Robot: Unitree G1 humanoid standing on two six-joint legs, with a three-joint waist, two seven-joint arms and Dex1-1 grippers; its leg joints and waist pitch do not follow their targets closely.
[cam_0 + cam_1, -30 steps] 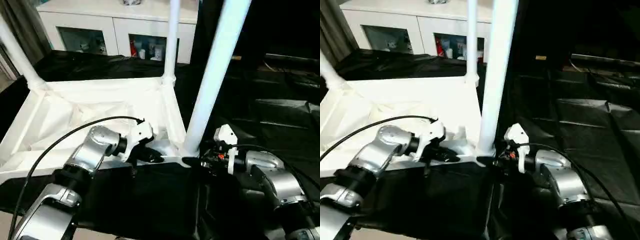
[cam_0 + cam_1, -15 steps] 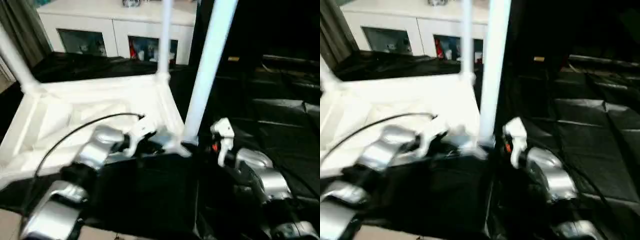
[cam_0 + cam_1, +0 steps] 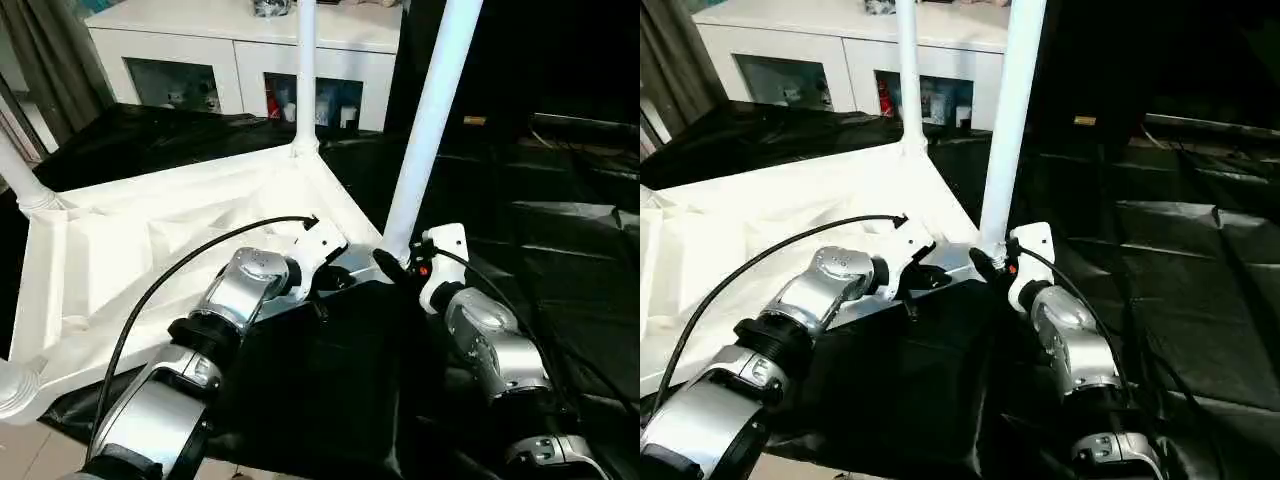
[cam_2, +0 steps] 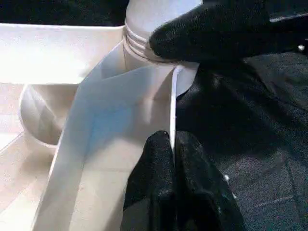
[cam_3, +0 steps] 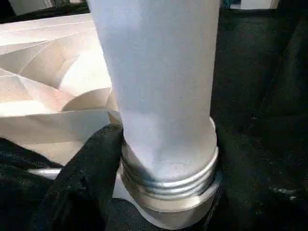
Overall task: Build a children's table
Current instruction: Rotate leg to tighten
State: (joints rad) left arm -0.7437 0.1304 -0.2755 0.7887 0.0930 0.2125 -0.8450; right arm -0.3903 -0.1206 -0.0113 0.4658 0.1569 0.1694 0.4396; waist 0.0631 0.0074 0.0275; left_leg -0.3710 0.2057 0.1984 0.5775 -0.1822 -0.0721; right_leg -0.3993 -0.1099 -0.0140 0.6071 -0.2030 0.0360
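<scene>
Three legs already stand up from the upturned table top (image 3: 150, 250), which lies on black cloth (image 3: 560, 240). At its nearest corner, the right gripper (image 5: 159, 211) pinches the threaded base of the nearest leg (image 3: 430, 120), not fully seated. Beside that corner, the left gripper (image 4: 172, 159) nips the top's rim.

**Dark cloth, white cabinet, grey curtain**

A crinkled black sheet (image 3: 560, 230) covers the worktop beneath and all around both claws, spreading in folds to the right claw's outer side. Well beyond the claws stands a white cabinet with glass doors (image 3: 240, 60), small colourful items blurred behind the panes. A grey curtain (image 3: 50, 60) hangs far off past the left claw's side.
</scene>
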